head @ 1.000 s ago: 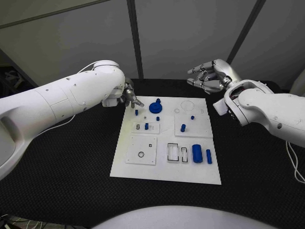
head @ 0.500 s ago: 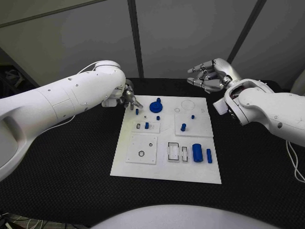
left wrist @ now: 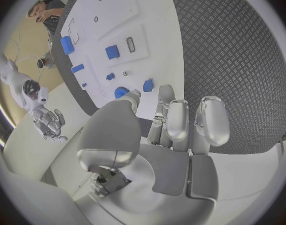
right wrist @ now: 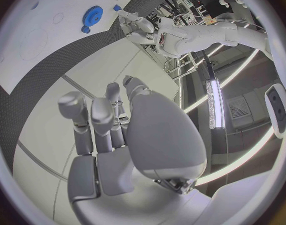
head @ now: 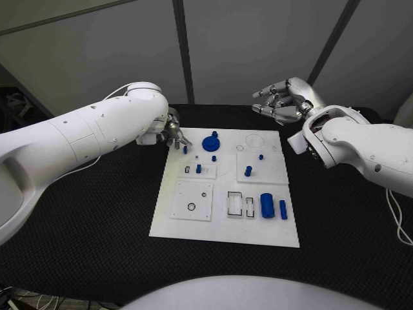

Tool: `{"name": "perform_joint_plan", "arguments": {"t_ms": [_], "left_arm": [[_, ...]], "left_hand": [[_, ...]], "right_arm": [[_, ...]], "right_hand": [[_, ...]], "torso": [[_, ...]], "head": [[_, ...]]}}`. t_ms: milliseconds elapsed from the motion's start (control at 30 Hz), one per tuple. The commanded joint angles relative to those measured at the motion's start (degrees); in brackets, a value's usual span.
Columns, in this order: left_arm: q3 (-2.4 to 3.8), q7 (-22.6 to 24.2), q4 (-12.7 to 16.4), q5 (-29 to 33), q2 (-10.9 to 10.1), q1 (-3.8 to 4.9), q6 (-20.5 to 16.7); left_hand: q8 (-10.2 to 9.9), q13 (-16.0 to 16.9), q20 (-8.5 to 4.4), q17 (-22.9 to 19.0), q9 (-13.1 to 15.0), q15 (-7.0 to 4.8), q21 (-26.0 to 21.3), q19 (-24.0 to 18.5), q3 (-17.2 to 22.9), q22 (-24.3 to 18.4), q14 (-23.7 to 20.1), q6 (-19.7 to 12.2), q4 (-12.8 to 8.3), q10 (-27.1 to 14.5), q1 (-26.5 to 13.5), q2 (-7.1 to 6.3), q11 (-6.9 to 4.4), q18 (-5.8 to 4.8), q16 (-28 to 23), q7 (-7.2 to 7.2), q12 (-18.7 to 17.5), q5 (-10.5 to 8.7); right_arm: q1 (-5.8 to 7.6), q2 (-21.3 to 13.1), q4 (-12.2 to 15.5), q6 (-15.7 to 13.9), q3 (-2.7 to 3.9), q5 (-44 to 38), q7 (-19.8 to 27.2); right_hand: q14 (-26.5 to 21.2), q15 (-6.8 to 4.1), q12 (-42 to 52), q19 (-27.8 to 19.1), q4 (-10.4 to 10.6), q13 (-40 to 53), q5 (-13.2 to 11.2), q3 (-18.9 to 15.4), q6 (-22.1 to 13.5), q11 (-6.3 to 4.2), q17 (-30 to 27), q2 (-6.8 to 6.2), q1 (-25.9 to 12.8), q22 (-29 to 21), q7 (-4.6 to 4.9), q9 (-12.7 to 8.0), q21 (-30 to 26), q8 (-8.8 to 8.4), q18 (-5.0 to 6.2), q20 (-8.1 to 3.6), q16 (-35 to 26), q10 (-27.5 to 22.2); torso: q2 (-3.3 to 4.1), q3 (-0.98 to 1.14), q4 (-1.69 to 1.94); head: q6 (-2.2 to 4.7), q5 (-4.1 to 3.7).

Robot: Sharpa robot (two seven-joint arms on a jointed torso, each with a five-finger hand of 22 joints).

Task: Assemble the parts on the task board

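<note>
Hovering left hand just beside task board's small blue peg.

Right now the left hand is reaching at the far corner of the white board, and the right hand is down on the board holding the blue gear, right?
Not quite. The left hand is at the far corner of the board, but the right hand holds nothing; it hangs raised beyond the board's far edge, fingers apart. The blue gear sits on the board untouched, as the head view shows.
</note>
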Motion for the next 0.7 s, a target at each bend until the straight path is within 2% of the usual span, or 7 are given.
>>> {"name": "perform_joint_plan", "arguments": {"t_ms": [33, 533, 700], "left_arm": [[0.02, 0.1, -0.1, 0.6, 0.1, -0.06, -0.4], [0.02, 0.2, -0.3, 1.6, 0.5, -0.46, -0.8], [0.02, 0.3, -0.4, 2.4, 0.6, -0.53, -1.5]], "left_hand": [[0.4, -0.2, -0.18, -0.1, 0.1, -0.21, 0.0, 0.2, 0.2, 4.6, 0.7, 0.5, -0.3, 0.3, 0.3, 0.1, 0.05, 0.68, -0.1, -0.01, 0.1, 0.03], [0.5, -0.1, -0.24, -0.1, 0.1, -0.27, 0.1, 0.3, 0.4, 4.7, 0.7, 0.6, -0.4, 0.3, 1.3, 0.19, -0.02, 0.65, 0.0, -0.08, 0.3, 0.02], [0.5, -0.3, -0.31, -0.1, 0.1, -0.32, 0.0, 0.2, 0.9, 4.7, 0.7, 0.5, -0.4, 0.2, 2.4, 0.85, -0.07, 0.66, -0.1, -0.11, 0.2, 0.01]], "right_arm": [[0.1, 0.1, 0.0, 0.4, 0.03, 0.0, 0.3], [0.1, 0.3, -0.1, 0.5, 0.03, 0.0, 0.3], [0.1, 0.4, -0.1, 0.6, 0.03, 0.0, 0.3]], "right_hand": [[0.4, -0.11, 0.0, -0.2, -0.1, 0.1, 0.3, 0.3, -0.3, 0.0, 0.1, -0.17, -0.2, 0.0, 0.06, 0.1, -0.3, -0.29, 0.57, -0.11, -0.2, -0.3], [0.4, -0.11, 0.1, -0.2, -0.1, 0.1, 0.4, 0.4, -0.3, 0.0, 0.1, -0.13, -0.2, 0.0, 0.06, 0.1, -0.3, -0.25, 0.56, -0.11, -0.2, -0.3], [0.4, -0.11, 0.1, -0.2, -0.1, 0.1, 0.4, 0.4, -0.3, 0.0, 0.1, -0.13, -0.2, 0.0, 0.06, 0.1, -0.3, -0.25, 0.56, -0.11, -0.2, -0.3]], "torso": [[-0.02, -0.05, -0.03], [-0.02, -0.02, -0.02], [-0.05, 0.01, -0.05]], "head": [[-0.06, 0.0], [-0.48, 0.03], [-0.47, 0.08]]}}
